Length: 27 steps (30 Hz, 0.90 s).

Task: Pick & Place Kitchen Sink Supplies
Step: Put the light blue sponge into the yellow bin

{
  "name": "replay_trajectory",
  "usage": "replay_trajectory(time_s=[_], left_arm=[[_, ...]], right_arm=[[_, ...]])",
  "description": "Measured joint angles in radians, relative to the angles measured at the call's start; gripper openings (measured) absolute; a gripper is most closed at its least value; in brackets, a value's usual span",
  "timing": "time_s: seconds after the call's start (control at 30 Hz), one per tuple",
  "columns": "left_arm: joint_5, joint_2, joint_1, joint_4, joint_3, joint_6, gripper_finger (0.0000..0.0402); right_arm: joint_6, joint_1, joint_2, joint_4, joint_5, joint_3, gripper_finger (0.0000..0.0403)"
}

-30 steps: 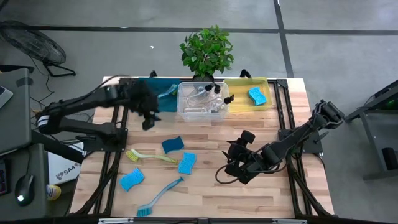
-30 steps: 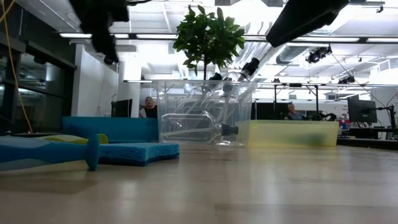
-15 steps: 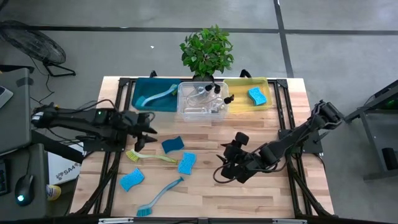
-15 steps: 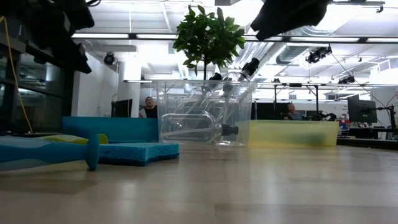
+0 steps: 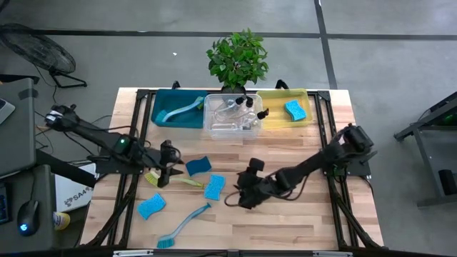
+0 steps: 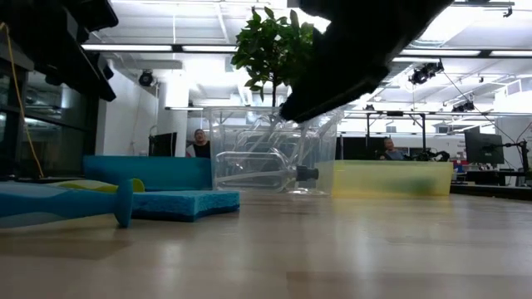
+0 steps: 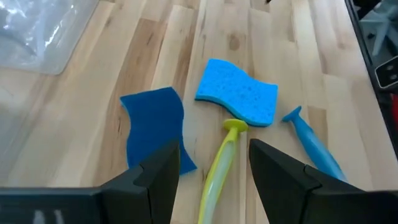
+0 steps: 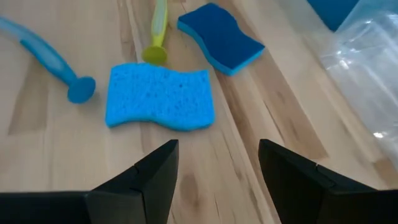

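Left arm stretched low from the left edge toward frame centre, left end effector hovering above the tabletop, fingers spread wide w/ the yellow-green brush handle lying between them, nothing gripped.

Right arm reaches in from the right edge, elbow bent, forearm near-flat across the wood; right end effector sits centre frame, wide too, empty, nose aimed at the light sponge just left of it.

Dark sponge lies just above that one, near the brush tip. Third sponge lower left, blue brush below centre. Up top: teal bin w/ a brush inside, clear bin w/ pump bottles, yellow bin w/ a sponge. Plant behind them.
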Motion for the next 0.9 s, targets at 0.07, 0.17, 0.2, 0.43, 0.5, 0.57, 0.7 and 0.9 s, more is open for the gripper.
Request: replay_trajectory(time_s=[0.07, 0.17, 0.2, 0.43, 0.5, 0.57, 0.7, 0.9], left_arm=[[-0.023, 0.031, -0.020, 0.033, 0.000, -0.012, 0.0188], [-0.046, 0.081, -0.041, 0.078, 0.000, -0.026, 0.0188], [-0.052, 0.098, -0.047, 0.092, 0.000, -0.026, 0.0188], [-0.067, 0.204, -0.051, 0.188, 0.000, -0.027, 0.0188], [-0.075, 0.229, -0.051, 0.202, 0.000, -0.027, 0.0188], [-0.077, 0.247, -0.051, 0.216, 0.000, -0.027, 0.0188], [-0.078, 0.262, -0.051, 0.226, 0.000, -0.027, 0.0188], [-0.081, 0.261, -0.051, 0.229, 0.001, -0.030, 0.0188]], right_arm=[[-0.001, -0.021, 0.017, 0.033, -0.028, 0.000, 0.0216], [0.003, -0.047, 0.038, 0.070, -0.068, 0.000, 0.0215], [-0.002, -0.053, 0.041, 0.077, -0.077, 0.000, 0.0215], [-0.074, -0.078, 0.070, 0.098, -0.120, 0.000, 0.0216], [-0.106, -0.085, 0.082, 0.113, -0.133, 0.000, 0.0215], [-0.153, -0.093, 0.093, 0.146, -0.170, 0.000, 0.0215], [-0.313, -0.105, 0.104, 0.160, -0.200, 0.000, 0.0215], [-0.590, -0.136, 0.104, 0.165, -0.253, 0.000, 0.0211]])
